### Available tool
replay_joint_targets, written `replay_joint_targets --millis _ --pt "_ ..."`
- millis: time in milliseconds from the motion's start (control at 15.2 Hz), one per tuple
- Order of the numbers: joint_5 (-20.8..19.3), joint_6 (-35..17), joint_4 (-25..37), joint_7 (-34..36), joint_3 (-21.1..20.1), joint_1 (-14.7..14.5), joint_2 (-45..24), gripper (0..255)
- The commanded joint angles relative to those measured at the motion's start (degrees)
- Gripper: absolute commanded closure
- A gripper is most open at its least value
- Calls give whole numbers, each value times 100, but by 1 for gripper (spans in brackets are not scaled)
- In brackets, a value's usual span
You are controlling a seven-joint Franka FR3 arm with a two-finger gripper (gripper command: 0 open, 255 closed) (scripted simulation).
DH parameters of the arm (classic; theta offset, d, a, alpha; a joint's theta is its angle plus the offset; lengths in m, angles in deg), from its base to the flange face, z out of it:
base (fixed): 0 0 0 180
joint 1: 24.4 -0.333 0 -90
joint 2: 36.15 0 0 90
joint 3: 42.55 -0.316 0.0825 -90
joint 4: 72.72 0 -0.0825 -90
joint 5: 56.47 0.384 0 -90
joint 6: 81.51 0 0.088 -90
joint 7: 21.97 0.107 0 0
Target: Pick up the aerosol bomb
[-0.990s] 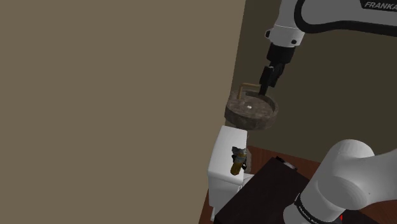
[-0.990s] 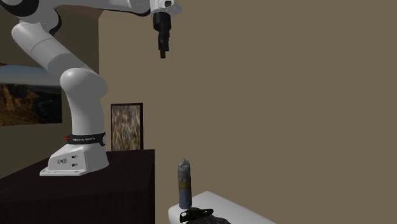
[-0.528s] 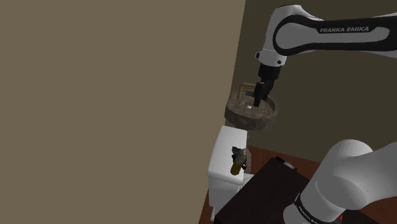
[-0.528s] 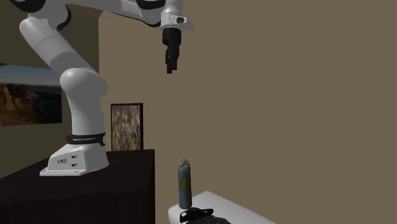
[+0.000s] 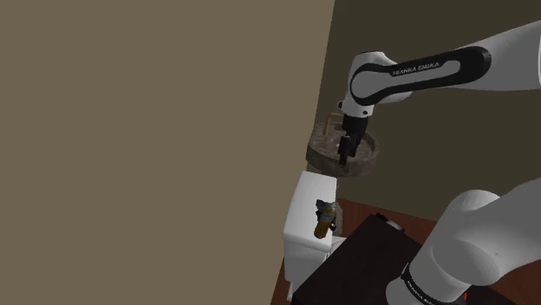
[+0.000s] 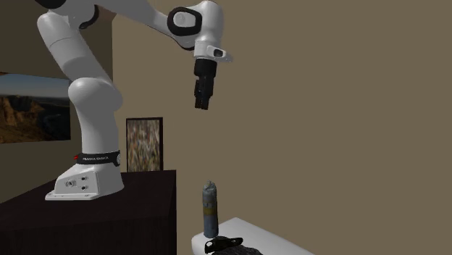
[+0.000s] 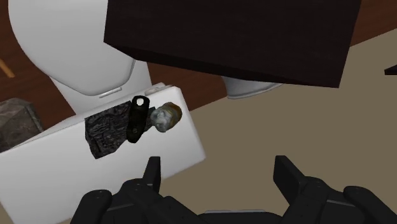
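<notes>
The aerosol can (image 6: 209, 210) is a grey and yellowish cylinder standing upright on the white toilet tank (image 6: 271, 241). The shoulder view shows the can (image 5: 323, 223) at the tank's near end. Seen from above in the wrist view, its grey top (image 7: 164, 117) sits beside a black object (image 7: 137, 119) and a dark cloth (image 7: 108, 130). My gripper (image 6: 201, 101) hangs well above the can, pointing down. Its fingers (image 7: 151, 170) stand apart and open, with nothing between them, and the gripper (image 7: 218, 172) is off to one side of the can.
A stone basin (image 5: 322, 156) hangs on the wall behind my gripper (image 5: 346, 154) in the shoulder view. My dark stand (image 7: 235, 35) stands close beside the tank (image 7: 181, 149). The white toilet bowl (image 7: 70, 44) lies past the tank. A tan wall runs along the tank.
The arm has swung out and lowered. The gripper has come down and moved toward the second exterior view's right, closer above the can. The can has not moved.
</notes>
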Motion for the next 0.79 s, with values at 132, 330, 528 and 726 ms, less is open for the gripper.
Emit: replay_joint_targets --millis 132,330,528,726 --pt "148 -541 -50 -447 332 -47 -820 0" --pt "338 -900 -33 -820 543 -90 -1471 0" --pt "610 -1226 42 -1239 711 -127 -2176 0" --pt "962 -1504 177 -1698 805 -132 -2925 0"
